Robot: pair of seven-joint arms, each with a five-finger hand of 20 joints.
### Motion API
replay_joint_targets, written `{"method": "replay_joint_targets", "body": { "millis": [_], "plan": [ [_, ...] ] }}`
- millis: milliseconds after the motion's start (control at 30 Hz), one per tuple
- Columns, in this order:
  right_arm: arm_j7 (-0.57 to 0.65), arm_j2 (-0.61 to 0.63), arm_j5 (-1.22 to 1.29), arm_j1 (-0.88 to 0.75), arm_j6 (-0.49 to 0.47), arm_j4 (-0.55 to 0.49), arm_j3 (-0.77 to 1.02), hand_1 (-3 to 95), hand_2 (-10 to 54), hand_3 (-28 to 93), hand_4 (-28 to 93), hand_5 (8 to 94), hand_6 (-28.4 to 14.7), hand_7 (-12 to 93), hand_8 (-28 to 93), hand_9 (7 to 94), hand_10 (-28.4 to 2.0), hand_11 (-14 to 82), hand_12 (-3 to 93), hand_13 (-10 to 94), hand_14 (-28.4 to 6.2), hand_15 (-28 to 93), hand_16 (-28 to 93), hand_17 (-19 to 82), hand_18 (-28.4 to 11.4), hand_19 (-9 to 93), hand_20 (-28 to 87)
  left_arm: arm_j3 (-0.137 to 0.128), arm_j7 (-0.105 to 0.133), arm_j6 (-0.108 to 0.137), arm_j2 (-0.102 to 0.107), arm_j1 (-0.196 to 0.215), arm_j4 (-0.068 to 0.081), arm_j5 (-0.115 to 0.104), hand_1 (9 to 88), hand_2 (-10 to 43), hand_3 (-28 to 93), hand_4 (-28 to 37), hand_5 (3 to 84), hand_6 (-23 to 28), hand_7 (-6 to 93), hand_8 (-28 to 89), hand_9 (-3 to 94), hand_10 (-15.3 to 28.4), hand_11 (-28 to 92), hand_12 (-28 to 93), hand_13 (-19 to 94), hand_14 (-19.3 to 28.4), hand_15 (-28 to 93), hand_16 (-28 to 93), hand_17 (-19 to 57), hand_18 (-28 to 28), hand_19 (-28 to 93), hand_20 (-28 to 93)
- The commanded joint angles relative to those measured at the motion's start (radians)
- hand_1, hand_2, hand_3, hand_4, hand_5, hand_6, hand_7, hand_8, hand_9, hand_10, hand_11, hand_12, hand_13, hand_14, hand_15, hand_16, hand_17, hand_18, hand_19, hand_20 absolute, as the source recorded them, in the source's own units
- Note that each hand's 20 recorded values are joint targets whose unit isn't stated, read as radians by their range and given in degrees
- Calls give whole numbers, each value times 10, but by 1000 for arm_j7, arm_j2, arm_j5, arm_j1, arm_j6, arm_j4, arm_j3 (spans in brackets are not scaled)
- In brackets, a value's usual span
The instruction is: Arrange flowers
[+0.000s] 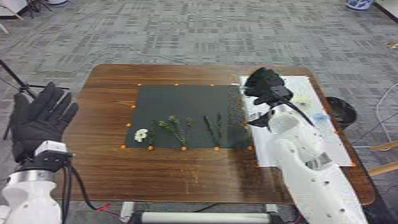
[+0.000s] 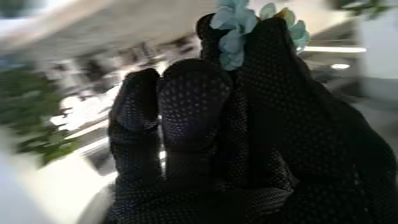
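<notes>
Some sprigs are laid on the mat; beside it, the right robot hand pinches a blue flower awaiting placement.

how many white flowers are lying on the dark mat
1: the white flower lies near the front left corner of the dark mat, left of the green sprigs. The right hand is by the mat's right edge and may hide something there.

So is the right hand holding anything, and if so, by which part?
Yes, the right hand pinches a light blue flower at its bloom, between the fingertips; whether it grips the stem too can't be told.
</notes>
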Motion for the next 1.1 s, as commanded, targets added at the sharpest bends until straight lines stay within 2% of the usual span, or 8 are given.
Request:
{"method": "replay_joint_targets", "body": {
  "millis": [33,200,433,533,633,733,800,1100],
  "plan": [
    [-157,-138,-73,156,-59,107,-165,592,-95,695,-282,760,1,290,23,859,-75,96,400,771,-53,629,316,417,-193,821,343,4,32,3,-25,21,-7,-33,368,194,353,-283,380,94,80,-93,305,134,142,48,232,127,143,-34,-63,141,330,78],
    [-266,-210,-192,206,-83,207,-208,590,-95,695,-282,758,4,293,19,857,-73,96,399,766,-52,628,317,414,-193,818,344,0,41,6,-26,25,-11,-46,440,249,-16,-175,384,93,62,-77,314,140,112,68,242,134,114,-17,-46,147,287,93],
    [-381,-339,-408,218,-116,306,-209,587,-95,698,-282,752,7,305,14,854,-73,102,408,761,-53,627,320,410,-190,811,345,-6,73,6,-23,35,-14,-89,462,279,-202,-97,389,96,44,-67,319,144,87,85,248,139,93,-1,-33,151,253,110],
    [-404,-407,-471,229,-126,373,-190,585,-95,699,-282,750,8,308,12,854,-73,104,411,760,-53,627,320,410,-190,809,346,6,73,14,-14,8,0,-85,456,275,-193,-86,389,94,47,-67,318,142,87,86,246,136,93,0,-35,150,259,115],
    [-430,-461,-549,220,-128,403,-175,585,-95,699,-282,747,7,310,10,850,-73,104,411,758,-54,627,321,408,-190,808,346,8,81,18,-7,7,-1,-78,448,257,-119,-108,387,92,57,-73,314,138,96,81,238,131,96,-5,-38,147,271,110],
    [-413,-485,-559,216,-146,409,-184,584,-95,698,-282,745,7,314,5,849,-72,103,410,755,-55,626,321,407,-190,805,347,22,95,30,5,-6,-3,-84,375,190,326,-260,384,83,89,-92,297,129,132,57,222,110,118,-31,-43,122,306,77],
    [-400,-477,-578,203,-153,384,-201,584,-95,698,-282,743,7,314,3,844,-71,101,408,752,-55,624,320,405,-190,802,347,27,105,27,14,-4,-14,-79,319,170,493,-281,381,82,95,-96,262,114,137,47,196,94,109,-38,-41,111,307,66],
    [-363,-546,-655,171,-117,426,-177,570,-95,700,-281,729,1,298,-16,833,-73,91,391,741,-54,583,353,390,-190,772,336,50,89,20,42,-51,0,-73,259,157,633,-283,371,78,106,-99,237,107,138,39,172,84,96,-38,-38,98,297,60]
  ]
}}
